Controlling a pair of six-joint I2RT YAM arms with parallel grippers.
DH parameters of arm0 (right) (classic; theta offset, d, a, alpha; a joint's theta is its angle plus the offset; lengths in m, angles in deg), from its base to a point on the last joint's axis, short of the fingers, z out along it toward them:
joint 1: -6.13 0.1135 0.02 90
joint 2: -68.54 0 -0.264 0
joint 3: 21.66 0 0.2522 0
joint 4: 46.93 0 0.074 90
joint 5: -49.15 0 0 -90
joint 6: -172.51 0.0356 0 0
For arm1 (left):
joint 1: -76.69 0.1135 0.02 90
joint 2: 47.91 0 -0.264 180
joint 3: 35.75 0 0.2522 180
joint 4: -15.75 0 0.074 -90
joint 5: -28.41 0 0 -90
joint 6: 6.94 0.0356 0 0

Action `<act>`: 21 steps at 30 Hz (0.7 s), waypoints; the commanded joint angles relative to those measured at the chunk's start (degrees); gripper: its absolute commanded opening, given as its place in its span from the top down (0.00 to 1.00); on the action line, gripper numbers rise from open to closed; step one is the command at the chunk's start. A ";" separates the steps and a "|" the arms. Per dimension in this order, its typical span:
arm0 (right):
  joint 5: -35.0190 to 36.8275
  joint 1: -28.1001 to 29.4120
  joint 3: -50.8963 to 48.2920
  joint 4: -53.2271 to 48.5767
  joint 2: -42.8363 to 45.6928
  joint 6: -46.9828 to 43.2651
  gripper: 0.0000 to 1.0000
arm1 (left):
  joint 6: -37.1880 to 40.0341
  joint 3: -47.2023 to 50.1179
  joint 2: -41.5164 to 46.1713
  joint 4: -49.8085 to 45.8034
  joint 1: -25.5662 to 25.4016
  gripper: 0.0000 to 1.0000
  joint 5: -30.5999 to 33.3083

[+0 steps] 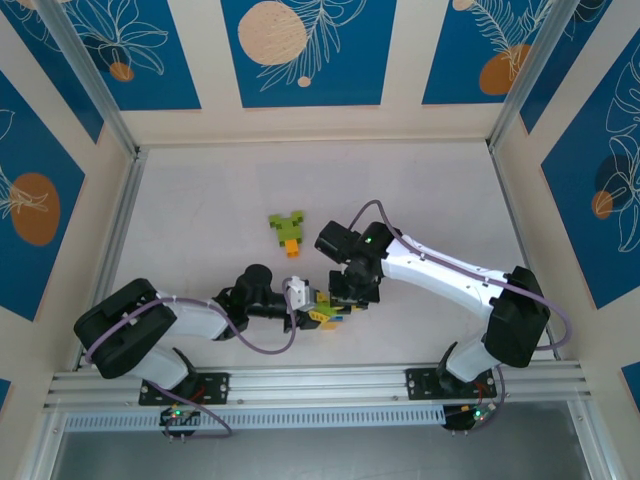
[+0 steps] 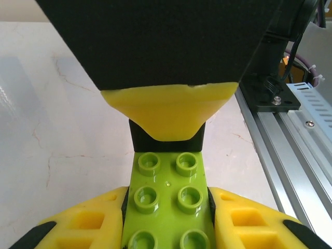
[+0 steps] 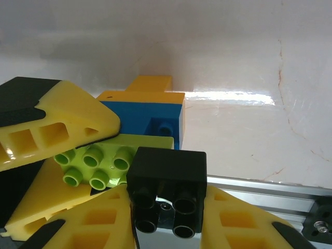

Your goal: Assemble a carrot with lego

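So this is mid-join, right in front of the arm bases. The left gripper (image 2: 167, 223) is clamped shut on a lime green brick (image 2: 167, 194), studs up, one finger on each long side. The right gripper (image 3: 167, 212) is pinching the little black brick (image 3: 166, 168) the same way. From the left wrist view the black one sits right at the far end of the green one, touching or as good as. I can't tell if it's actually clicked on.

Just below the green brick there's a blue brick (image 3: 145, 120) with an orange piece (image 3: 150, 85) under it. No idea from here whether that's attached to the green one or just lying below it. A small green-and-orange cluster (image 1: 287, 231) sits farther out on the table (image 1: 200, 220), well apart from both grippers.

My guess: the next move is lining the black brick up square with the green one's studs and pressing, while the left side holds firm. With a piece that tiny, any tilt and it'll probably skid off instead of seating.
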 commanded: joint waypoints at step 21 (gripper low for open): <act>1.85 1.84 1.96 -2.72 -3.30 -2.23 0.49 | 1.42 0.24 -1.78 -4.37 0.59 0.75 1.06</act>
